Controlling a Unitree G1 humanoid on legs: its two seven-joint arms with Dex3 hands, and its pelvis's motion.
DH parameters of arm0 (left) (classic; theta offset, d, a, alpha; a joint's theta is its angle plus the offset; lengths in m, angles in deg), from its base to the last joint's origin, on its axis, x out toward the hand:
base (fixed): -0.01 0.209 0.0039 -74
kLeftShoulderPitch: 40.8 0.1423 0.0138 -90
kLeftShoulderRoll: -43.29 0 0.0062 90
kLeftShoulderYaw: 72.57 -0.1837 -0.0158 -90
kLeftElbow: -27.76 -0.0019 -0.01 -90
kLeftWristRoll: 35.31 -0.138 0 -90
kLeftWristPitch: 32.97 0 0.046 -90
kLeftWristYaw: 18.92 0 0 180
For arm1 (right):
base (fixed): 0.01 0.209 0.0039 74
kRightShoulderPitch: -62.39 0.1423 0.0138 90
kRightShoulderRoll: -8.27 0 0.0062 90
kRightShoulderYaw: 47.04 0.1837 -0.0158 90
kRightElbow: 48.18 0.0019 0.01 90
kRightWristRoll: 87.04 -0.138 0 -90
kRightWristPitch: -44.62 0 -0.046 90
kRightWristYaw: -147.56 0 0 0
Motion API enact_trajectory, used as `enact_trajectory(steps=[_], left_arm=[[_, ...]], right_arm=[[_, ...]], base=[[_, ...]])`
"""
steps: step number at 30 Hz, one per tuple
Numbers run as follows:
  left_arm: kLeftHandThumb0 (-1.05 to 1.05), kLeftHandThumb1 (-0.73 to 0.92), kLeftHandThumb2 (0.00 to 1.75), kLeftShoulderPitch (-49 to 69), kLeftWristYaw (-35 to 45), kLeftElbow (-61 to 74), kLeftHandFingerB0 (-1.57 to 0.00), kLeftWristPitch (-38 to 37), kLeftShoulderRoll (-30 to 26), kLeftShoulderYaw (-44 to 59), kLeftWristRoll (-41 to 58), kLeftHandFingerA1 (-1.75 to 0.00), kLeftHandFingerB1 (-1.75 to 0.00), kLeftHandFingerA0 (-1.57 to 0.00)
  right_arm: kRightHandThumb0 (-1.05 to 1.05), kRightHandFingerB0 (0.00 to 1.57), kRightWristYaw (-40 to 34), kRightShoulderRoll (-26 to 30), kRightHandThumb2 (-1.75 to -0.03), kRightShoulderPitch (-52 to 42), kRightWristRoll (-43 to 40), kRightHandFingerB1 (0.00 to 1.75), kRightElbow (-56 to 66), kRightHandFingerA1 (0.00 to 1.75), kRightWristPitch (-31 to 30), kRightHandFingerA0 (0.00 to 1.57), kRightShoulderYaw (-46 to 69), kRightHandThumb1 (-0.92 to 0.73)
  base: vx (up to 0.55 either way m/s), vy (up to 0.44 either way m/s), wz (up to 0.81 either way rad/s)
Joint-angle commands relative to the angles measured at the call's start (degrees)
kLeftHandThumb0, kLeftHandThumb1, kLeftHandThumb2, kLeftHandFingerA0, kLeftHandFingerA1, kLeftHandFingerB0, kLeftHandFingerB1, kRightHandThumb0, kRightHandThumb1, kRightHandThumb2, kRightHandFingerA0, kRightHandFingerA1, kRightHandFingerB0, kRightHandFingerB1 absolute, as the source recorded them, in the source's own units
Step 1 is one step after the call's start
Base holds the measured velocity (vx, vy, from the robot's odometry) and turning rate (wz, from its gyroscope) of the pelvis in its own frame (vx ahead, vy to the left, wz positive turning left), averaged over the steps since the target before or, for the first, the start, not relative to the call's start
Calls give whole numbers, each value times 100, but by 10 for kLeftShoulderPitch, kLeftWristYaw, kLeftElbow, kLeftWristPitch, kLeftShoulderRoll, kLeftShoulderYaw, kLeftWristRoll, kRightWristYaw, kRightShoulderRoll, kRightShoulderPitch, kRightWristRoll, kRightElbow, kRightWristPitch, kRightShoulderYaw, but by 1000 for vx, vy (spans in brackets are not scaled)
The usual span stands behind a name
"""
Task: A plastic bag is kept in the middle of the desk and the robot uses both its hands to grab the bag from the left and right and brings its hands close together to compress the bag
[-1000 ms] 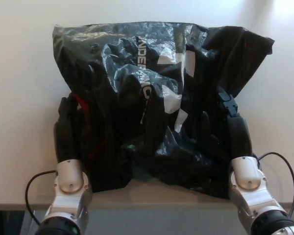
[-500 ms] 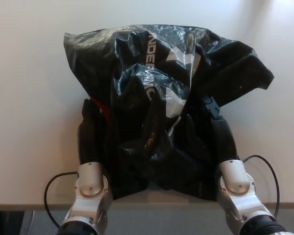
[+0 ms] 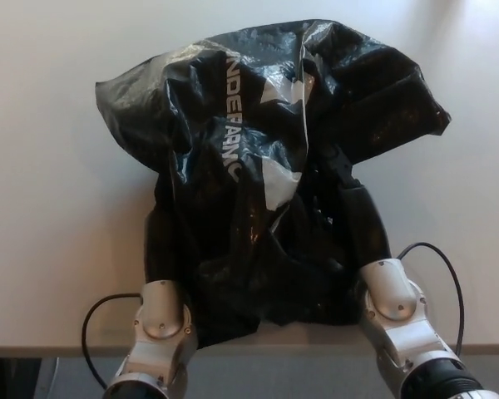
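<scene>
Black plastic bag (image 3: 266, 158) sits mid-desk, crumpled and bunched up tall, white lettering running down its front face. Upper part spreads wide, one corner flaring toward the robot's left, another toward its right; lower part is pinched narrow between the two hands. The near edge of the bag reaches almost to the front edge of the desk (image 3: 50, 216), which is pale and plain.

Left hand (image 3: 162, 241) is pressed against the left flank of the bag, black on black, largely wrapped by folds of plastic. Its fingers cannot be made out, so I cannot tell whether they are clenched on the plastic or merely flat against it. Silver wrist (image 3: 160, 314) shows below it at the desk edge, with a black cable (image 3: 96, 320) looping out to the side.

Right hand (image 3: 358, 220) is pressed against the right flank, its back visible, the forward part buried in the plastic. Grip cannot be told here either. Silver wrist joint (image 3: 388, 289) sits beneath it, a second cable (image 3: 449, 274) arching out beside it.

Both hands are close together, with the squeezed lower bag between them
</scene>
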Motion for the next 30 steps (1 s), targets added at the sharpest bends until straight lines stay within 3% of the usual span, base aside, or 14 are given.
enact_trajectory(steps=[1,4,5,6,11,13,14,17,19,23,24,26,27,30], left_arm=[[-29,67,121,15,11,14,0,26,-24,3,-7,-51,-48,-2],[-30,66,120,11,16,37,0,31,-57,17,0,-51,-48,-2],[-31,64,119,11,30,56,0,32,-78,31,13,-51,-48,-2],[-31,64,119,14,40,71,0,35,-89,39,20,-51,-48,-2],[-66,92,78,21,59,149,-18,43,-152,70,31,-44,-33,-21],[-65,92,78,39,79,214,-17,76,-170,83,49,-43,-32,-20],[-64,92,78,47,86,249,-19,75,-190,92,51,-45,-34,-22],[-67,92,76,70,106,369,-21,121,-236,125,81,-42,-33,-26],[-72,92,74,81,109,435,-21,124,-266,147,84,-42,-31,-27],[-73,92,74,92,120,538,-22,153,-293,175,119,-42,-30,-28],[-75,91,76,105,122,589,-22,162,-303,186,128,-42,-30,-27],[-74,92,74,125,124,654,-24,180,-313,200,145,-41,-30,-27],[-76,92,76,154,129,701,-20,167,-321,214,146,-42,-30,-26],[-75,92,75,213,139,777,-22,158,-328,238,157,-42,-32,-25]], right_arm=[[-36,0,23,31,-111,-6,-27,48,11,50,-25,1,26,-52],[-78,18,19,59,-68,2,-33,29,18,35,-30,20,47,-92],[-36,0,34,85,-110,8,-46,48,24,50,-33,1,63,-50],[-79,17,46,100,-69,7,-54,28,31,34,-35,18,74,-92],[-80,19,80,182,-68,-11,-81,29,84,35,-43,18,117,-92],[-37,0,110,219,-110,-37,-100,47,126,50,-60,1,137,-49],[-82,20,111,243,-70,-50,-99,30,147,36,-61,19,146,-92],[-91,19,107,290,-88,-89,-104,37,227,41,-67,17,171,-76],[-36,0,108,314,-111,-118,-115,48,303,50,-73,1,192,-50],[-37,0,116,339,-110,-148,-136,48,395,51,-64,2,220,-49],[-88,13,112,344,-114,-178,-137,44,459,44,-65,2,232,-76],[-79,14,111,348,-72,-215,-139,29,531,34,-59,9,247,-92],[-37,0,100,340,-109,-257,-143,48,603,50,-73,1,266,-48],[-37,0,107,334,-110,-318,-164,48,683,50,-72,0,291,-47]], base=[[0,0,0],[0,0,0],[0,0,0],[0,0,0],[0,0,0],[0,0,0],[0,0,0],[0,0,0],[0,0,0],[0,0,0],[0,0,0],[0,0,0],[0,0,0],[0,0,0]])
